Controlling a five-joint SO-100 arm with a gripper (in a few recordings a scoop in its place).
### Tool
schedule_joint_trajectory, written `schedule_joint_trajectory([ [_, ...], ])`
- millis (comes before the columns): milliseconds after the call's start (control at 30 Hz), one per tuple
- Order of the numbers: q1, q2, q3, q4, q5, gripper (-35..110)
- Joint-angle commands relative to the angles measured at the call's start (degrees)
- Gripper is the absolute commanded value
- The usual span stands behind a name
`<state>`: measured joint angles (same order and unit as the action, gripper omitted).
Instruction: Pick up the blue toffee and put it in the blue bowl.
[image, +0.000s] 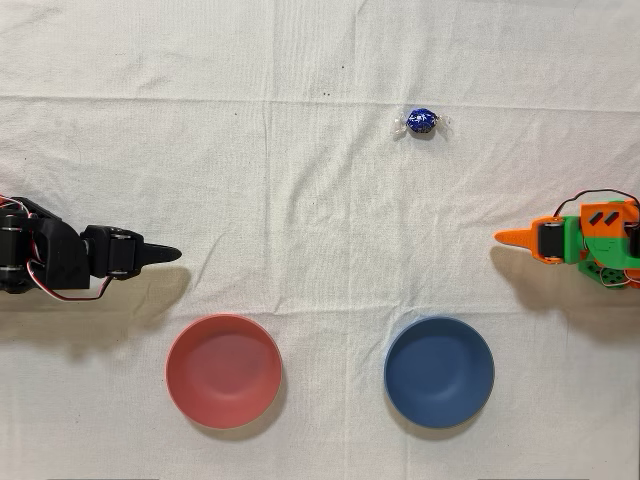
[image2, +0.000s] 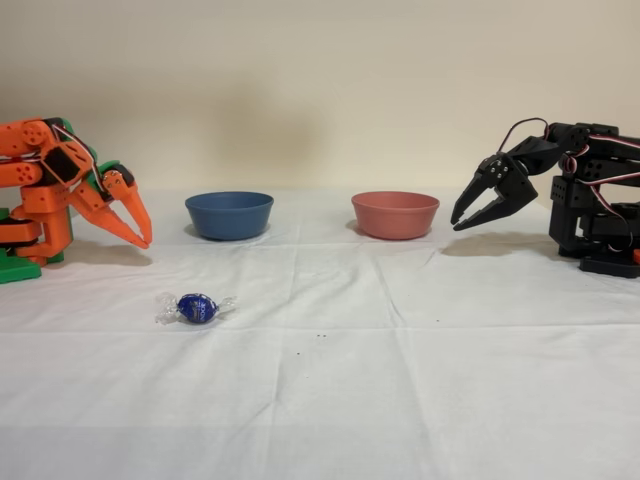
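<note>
Overhead view: my gripper (image: 512, 239) is sitting at the right edge of the frame, its orange tip pointing left, well apart from everything else; from above I cannot tell how far the jaws are parted. The blue toffee (image: 422, 122) is lying on the white cloth (image: 300, 180) in the upper right-centre, alone, its clear twisted ends sticking out to either side. The blue bowl (image: 439, 371) is resting at the lower right-centre, with nothing in it, and the pink bowl (image: 223, 370) is resting level with it at the lower left-centre. The idle black arm (image: 60, 260) is lying at the left edge. Fixed view: my gripper (image2: 143, 234) is hanging at the left of the frame, tips angled down toward the cloth, the two fingers (image2: 133, 213) shut together and gripping nothing. The toffee (image2: 197, 308) is lying in the lower left-centre, nearer the camera than the blue bowl (image2: 229, 215), which is standing just right of my gripper; the pink bowl (image2: 395, 215) is standing right of centre.
</note>
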<state>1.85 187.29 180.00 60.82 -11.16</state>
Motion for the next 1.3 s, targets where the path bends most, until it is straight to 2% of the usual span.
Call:
schedule_joint_trajectory([
  [0, 1.05, -0.18, -0.88, 1.14, -0.62, 0],
  [533, 1.05, -0.18, -0.88, 1.14, -0.62, 0],
  [733, 8.0, -0.18, -0.88, 0.7, 2.81, 1],
  [900, 8.26, -0.44, -0.88, 0.35, 2.72, 5],
  [967, 8.35, -2.02, -0.97, -2.11, 1.67, 0],
  [1067, 9.32, -6.42, -4.92, -5.98, 3.34, 0],
  [1267, 9.67, -20.92, -22.76, -6.94, 1.23, 0],
])
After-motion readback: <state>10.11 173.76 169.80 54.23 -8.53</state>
